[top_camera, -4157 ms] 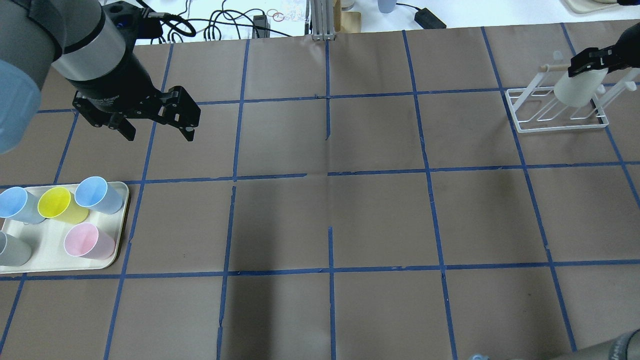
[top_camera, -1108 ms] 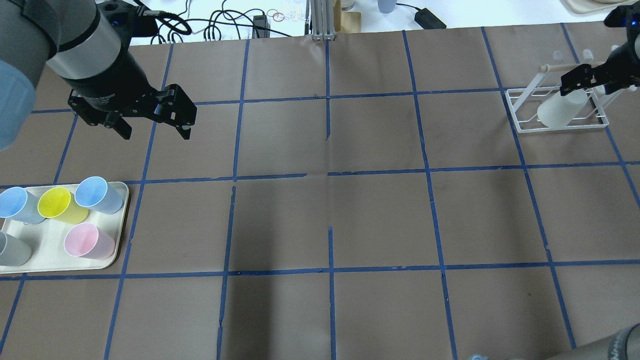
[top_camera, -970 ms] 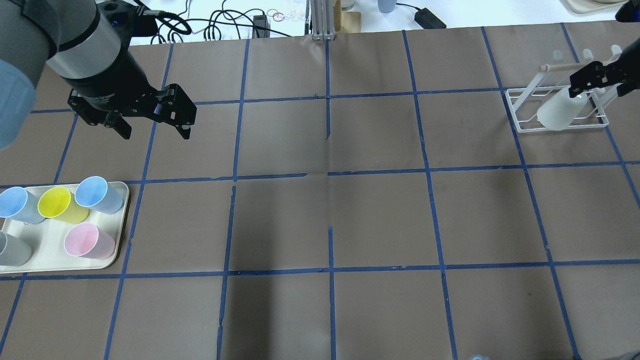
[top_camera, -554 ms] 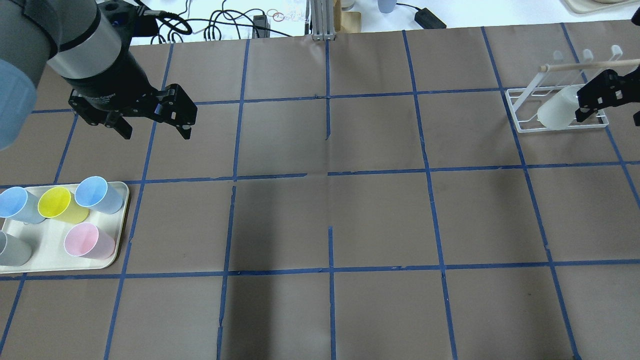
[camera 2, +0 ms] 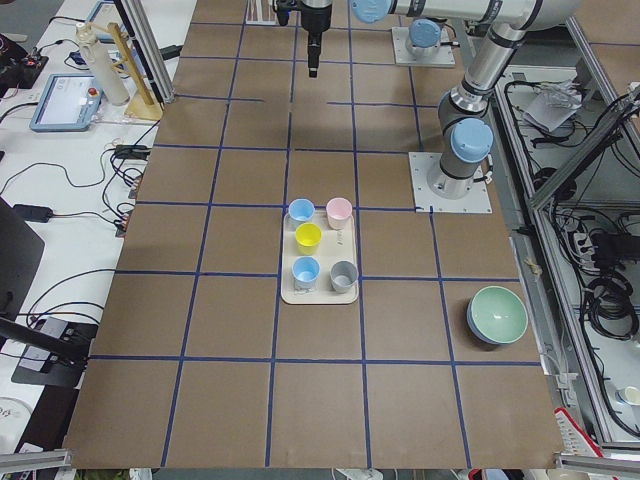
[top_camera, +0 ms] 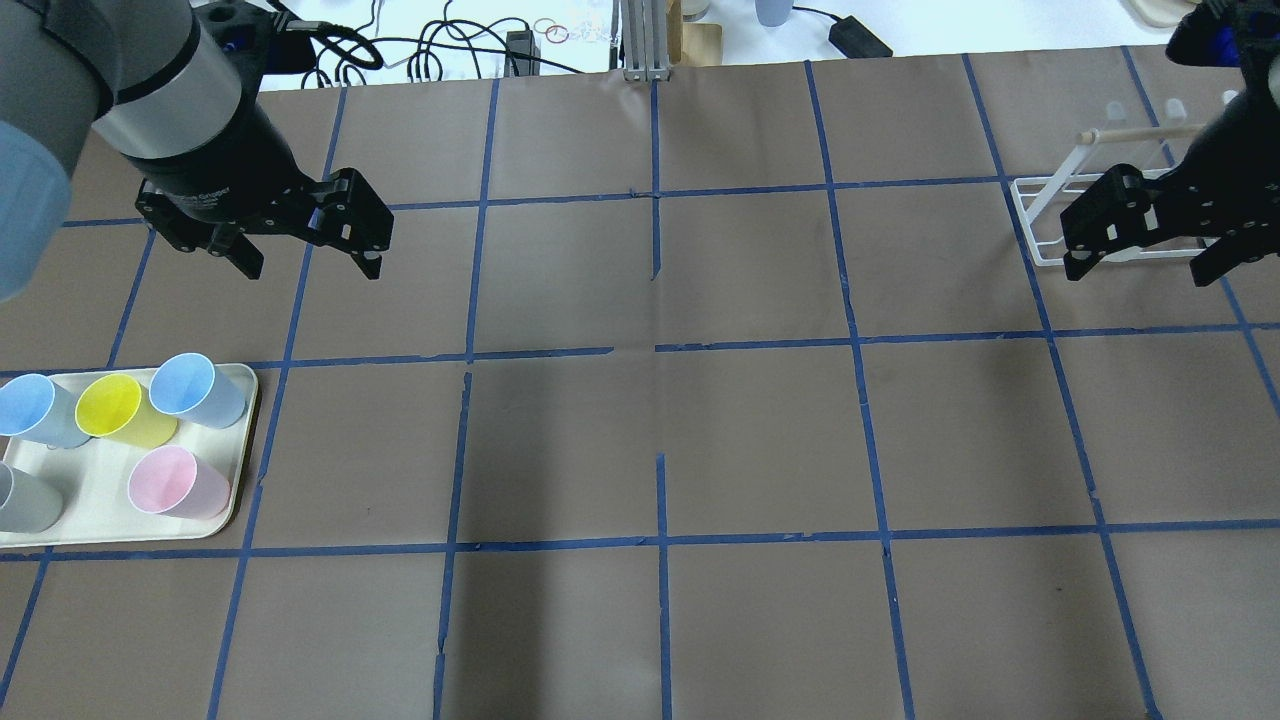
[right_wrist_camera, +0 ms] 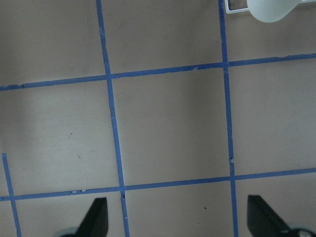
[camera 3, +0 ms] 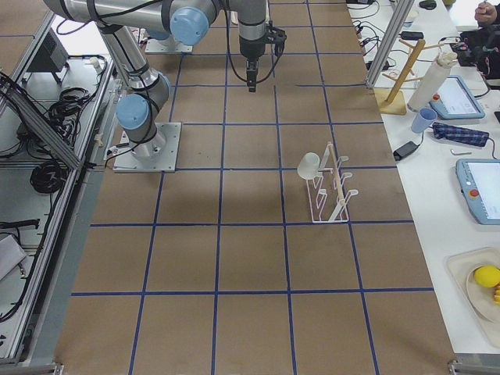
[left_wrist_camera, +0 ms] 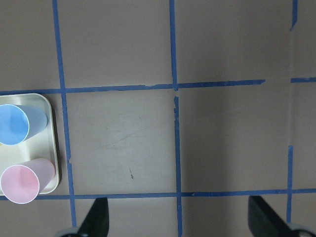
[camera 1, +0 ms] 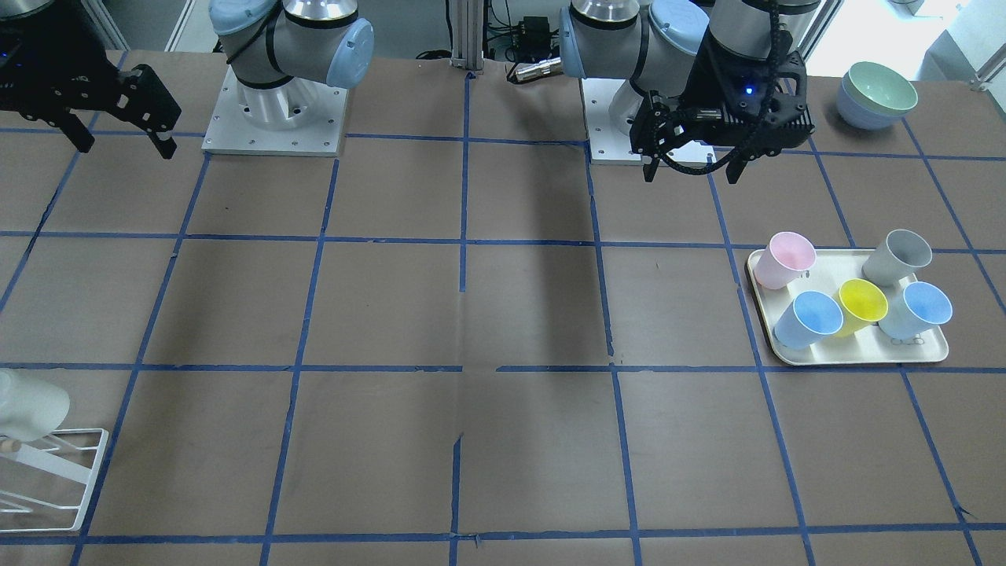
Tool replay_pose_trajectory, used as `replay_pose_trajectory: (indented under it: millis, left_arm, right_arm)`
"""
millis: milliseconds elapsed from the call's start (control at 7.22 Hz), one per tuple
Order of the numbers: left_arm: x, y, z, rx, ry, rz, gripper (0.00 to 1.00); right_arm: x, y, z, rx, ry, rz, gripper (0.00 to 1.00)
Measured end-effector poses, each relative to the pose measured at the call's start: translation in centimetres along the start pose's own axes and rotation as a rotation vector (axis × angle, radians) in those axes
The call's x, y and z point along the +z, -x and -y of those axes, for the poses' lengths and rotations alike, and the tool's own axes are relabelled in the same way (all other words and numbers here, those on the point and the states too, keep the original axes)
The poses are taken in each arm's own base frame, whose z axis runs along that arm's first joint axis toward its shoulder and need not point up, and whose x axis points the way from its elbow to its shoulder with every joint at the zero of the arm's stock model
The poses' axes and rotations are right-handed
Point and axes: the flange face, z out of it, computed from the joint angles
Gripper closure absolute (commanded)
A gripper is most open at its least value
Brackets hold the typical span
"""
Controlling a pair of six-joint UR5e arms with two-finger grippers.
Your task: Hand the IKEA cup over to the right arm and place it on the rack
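The pale cream IKEA cup (camera 3: 309, 165) rests tilted on a rod of the white wire rack (camera 3: 332, 195), with no gripper touching it. It also shows at the left edge of the front view (camera 1: 27, 405) and in the right wrist view (right_wrist_camera: 274, 10). In the overhead view my right gripper (top_camera: 1140, 262) hides the cup. That gripper is open and empty, raised above the table on the robot's side of the rack (top_camera: 1035, 215). My left gripper (top_camera: 305, 250) is open and empty, hovering on the robot's side of the cream tray (top_camera: 100, 500).
The cream tray holds two blue cups, a yellow cup (top_camera: 110, 408), a pink cup (top_camera: 165, 482) and a grey cup (top_camera: 20, 500). Stacked bowls (camera 1: 876, 94) sit near the left arm's base. Cables and stands lie beyond the table's far edge.
My right gripper lowered the cup onto the rack, let go and pulled back and up toward the robot's side. The cup stays on the rack. The left arm barely moved.
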Motion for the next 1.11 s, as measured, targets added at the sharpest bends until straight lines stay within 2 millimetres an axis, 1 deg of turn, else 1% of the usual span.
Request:
replay_pose_trajectory:
  millis: [277, 416, 693, 1108]
  left_arm:
    - [0.0, 0.0, 0.0, -0.001, 0.000, 0.000, 0.00]
    - [0.0, 0.0, 0.0, -0.001, -0.001, 0.001, 0.00]
    - [-0.1, 0.0, 0.0, -0.001, -0.001, 0.001, 0.00]
    - [-0.1, 0.0, 0.0, -0.001, -0.001, 0.001, 0.00]
  right_arm:
    - [-0.6, 5.1, -1.8, -0.053, -0.011, 0.001, 0.00]
    - [-1.2, 6.6, -2.9, -0.079, -0.024, -0.002, 0.00]
    - [-1.0, 7.7, -4.0, -0.087, -0.024, 0.007, 0.00]
    - [-0.9, 9.8, -5.2, -0.083, -0.022, 0.011, 0.00]
